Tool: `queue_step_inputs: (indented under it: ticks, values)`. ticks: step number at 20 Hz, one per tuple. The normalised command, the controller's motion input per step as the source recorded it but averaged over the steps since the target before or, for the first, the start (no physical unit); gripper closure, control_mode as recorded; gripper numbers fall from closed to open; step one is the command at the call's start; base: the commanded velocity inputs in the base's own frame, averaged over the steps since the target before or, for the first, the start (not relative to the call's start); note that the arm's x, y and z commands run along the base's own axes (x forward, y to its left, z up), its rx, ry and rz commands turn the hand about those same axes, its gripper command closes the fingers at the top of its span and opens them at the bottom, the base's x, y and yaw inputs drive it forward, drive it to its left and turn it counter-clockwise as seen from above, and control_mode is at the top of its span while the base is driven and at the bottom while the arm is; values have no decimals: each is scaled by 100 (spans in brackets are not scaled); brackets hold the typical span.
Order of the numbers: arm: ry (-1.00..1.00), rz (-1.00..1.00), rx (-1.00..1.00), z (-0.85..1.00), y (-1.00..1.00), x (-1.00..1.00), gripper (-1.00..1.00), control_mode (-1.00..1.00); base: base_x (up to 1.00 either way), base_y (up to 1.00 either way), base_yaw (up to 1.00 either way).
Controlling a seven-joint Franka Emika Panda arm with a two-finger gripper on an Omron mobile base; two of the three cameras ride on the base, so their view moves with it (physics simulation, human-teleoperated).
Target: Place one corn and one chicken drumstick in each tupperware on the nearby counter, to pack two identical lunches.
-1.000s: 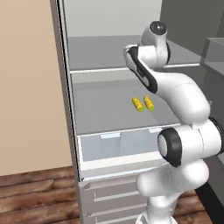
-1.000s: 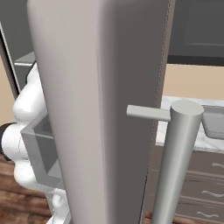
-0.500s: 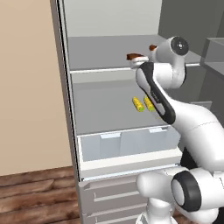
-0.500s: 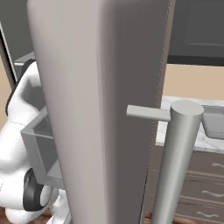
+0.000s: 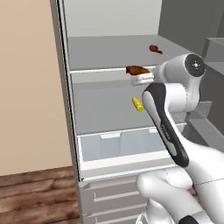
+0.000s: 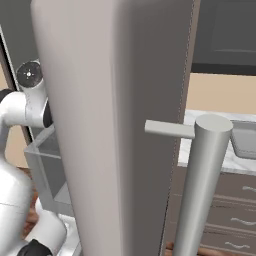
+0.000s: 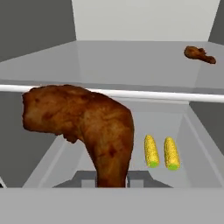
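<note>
Brown chicken drumstick (image 7: 89,127) sits clamped in the gripper (image 7: 111,180), narrow end down between the dark fingertips (image 7: 87,179), meaty end swung toward 10 o'clock in the hand view. Seen from the left base view, the same drumstick (image 5: 137,69) is held at the front edge of the upper fridge shelf (image 5: 100,54), with the gripper (image 5: 142,78) just at 5 o'clock of it.

Second drumstick (image 7: 199,54) lies at the back of the upper shelf, at 1 o'clock in the hand view; in the left base view it (image 5: 155,49) rests near the right wall.

Two yellow corn cobs (image 7: 160,152) lie side by side on the lower shelf (image 7: 57,153), at 3 o'clock of the held drumstick, close together. One cob (image 5: 138,104) shows past the arm in the left base view.

Open fridge door (image 6: 115,125) with its bar handle (image 6: 200,185) stands close to the right base camera; a strip of marble counter (image 6: 232,160) lies beyond at 3 o'clock.
</note>
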Motion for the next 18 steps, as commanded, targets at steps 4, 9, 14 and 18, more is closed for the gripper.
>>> queue_step_inputs:
  ticks: [4,9,14,18]
  values:
    - [0,1,-2,-1,10,-50,100,100,-50,6,0]
    - [0,0,0,0,0,0,100,100,-100,10,0]
    - [0,0,0,0,0,0,100,100,-100,8,0]
    - [0,0,0,0,0,0,100,100,-100,6,0]
